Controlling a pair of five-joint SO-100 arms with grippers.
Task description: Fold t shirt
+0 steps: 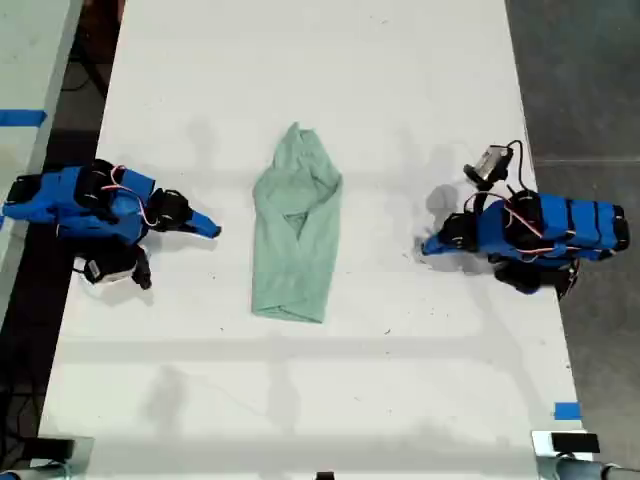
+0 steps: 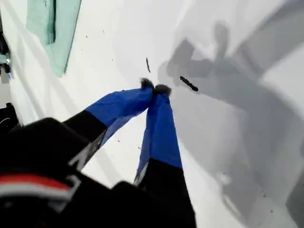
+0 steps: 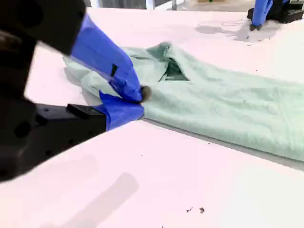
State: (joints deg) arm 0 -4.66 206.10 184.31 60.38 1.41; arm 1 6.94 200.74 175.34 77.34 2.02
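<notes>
Mint-green cloth, one piece: the t shirt (image 1: 295, 230) lies folded into a long narrow strip in the middle of the white table (image 1: 300, 400). Its narrower end points to the top of the exterior view and its squarer end to the bottom. It is wrinkled, with a fold running down its length.

Arms: two, both blue and black, one on each side of the shirt.

My first gripper (image 1: 425, 246) is on the exterior view's right. Its jaws are clenched tip to tip with nothing between them, which is clear in the first wrist view (image 2: 155, 88). It sits over bare table, well apart from the shirt, which shows only as a far corner in that view (image 2: 52, 28).

My second gripper (image 1: 214, 231) is on the exterior view's left and points at the shirt. In the second wrist view (image 3: 135, 102) its jaws look closed and empty, near the shirt's edge (image 3: 213, 102) but not touching it.

Blue tape: two pieces, one at the exterior view's left edge (image 1: 22, 117) and one near its lower right corner (image 1: 567, 410).
</notes>
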